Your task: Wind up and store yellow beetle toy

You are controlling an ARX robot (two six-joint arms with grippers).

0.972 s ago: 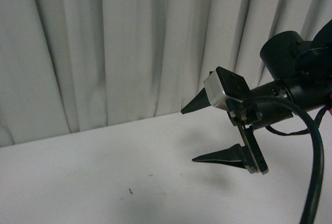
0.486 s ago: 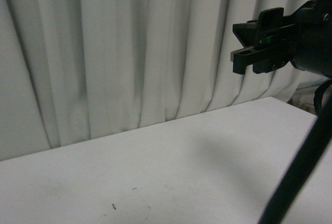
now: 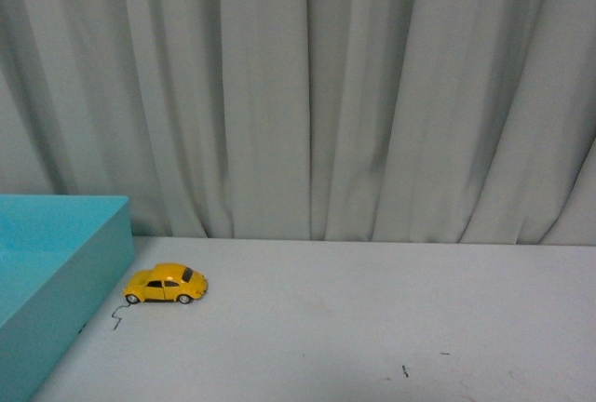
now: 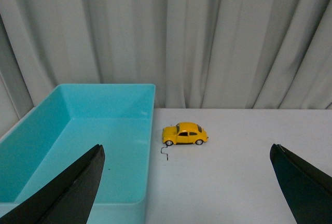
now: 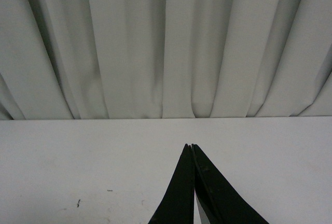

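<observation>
The yellow beetle toy point(image 3: 166, 285) is sitting just outside the wall of the turquoise bin point(image 3: 88, 267). The left gripper point(image 4: 185, 150) is gaping wide toward it. The right gripper point(image 5: 190, 149) is pinched together, empty. A glancing touch risks rolling the toy away.

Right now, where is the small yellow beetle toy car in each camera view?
Front view: small yellow beetle toy car low on the left, beside the turquoise plastic box.
Left wrist view: mid-picture, next to that box, beyond the open left fingers.
Right wrist view: not in it.
Shared landmark: the grey pleated curtain behind the white table.
</observation>
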